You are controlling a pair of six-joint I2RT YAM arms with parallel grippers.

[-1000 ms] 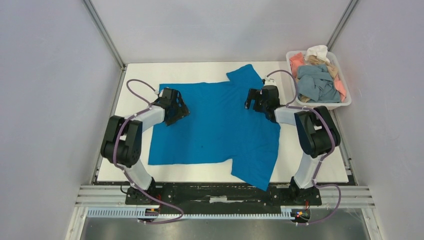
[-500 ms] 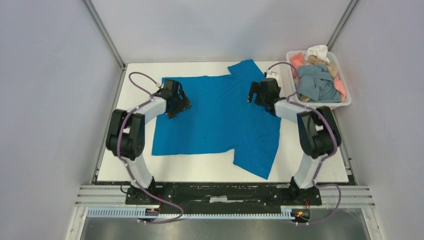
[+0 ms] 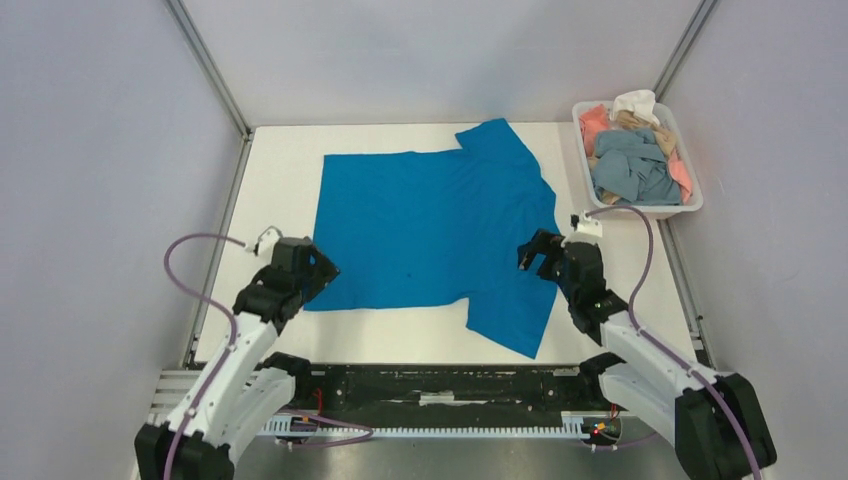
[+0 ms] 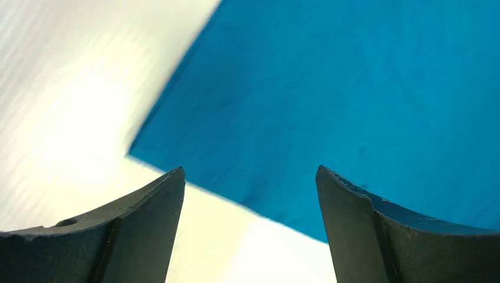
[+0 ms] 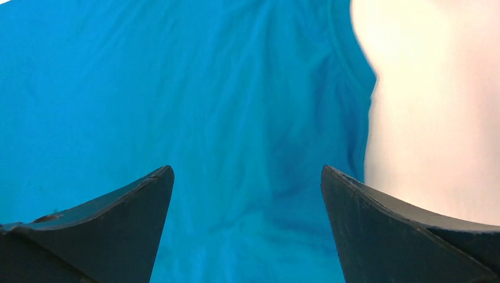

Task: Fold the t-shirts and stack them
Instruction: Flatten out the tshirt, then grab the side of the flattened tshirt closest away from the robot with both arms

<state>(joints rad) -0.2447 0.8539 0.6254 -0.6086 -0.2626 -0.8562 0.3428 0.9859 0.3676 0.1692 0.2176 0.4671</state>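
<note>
One bright blue t-shirt (image 3: 430,235) lies spread flat in a single layer on the white table (image 3: 280,170). It is turned sideways, with the hem at its left and the neck at its right. The far sleeve (image 3: 495,140) points away from the arms. The near sleeve (image 3: 510,320) is skewed toward them.

Just beyond the shirt's far right side stands the white plastic tray (image 3: 645,210). It holds the unfolded remainder in a heap: a grey-blue shirt (image 3: 630,165), a salmon pink shirt (image 3: 593,122), a tan shirt (image 3: 640,122) and a white shirt (image 3: 635,102).

The left gripper (image 3: 318,268) hovers at the shirt's near left hem corner (image 4: 132,154). Its jaws are spread with nothing between them. The left wrist view shows that corner just ahead of the fingers, with bare table on two sides of it.

The right gripper (image 3: 535,255) hovers over the shirt's right edge, where the near sleeve joins the body. Its jaws are likewise spread and empty. The right wrist view shows gently rumpled cloth below and bare table past the edge. How high either gripper stands above the cloth cannot be told.

Handling, as judged: the cloth looks thin, soft and light, with no stiffness of its own.
- It should sag from any hold and drag on the table rather than slide as a sheet.
- Edges and corners offer the best purchase: the hem corner on the shirt's left and the shoulder or sleeve seam on its right.
- Taking both holds together would keep a fold line straight.
- A pinch in mid-panel would probably only raise a pucker.

No fold is made yet and no stack is begun.
</note>
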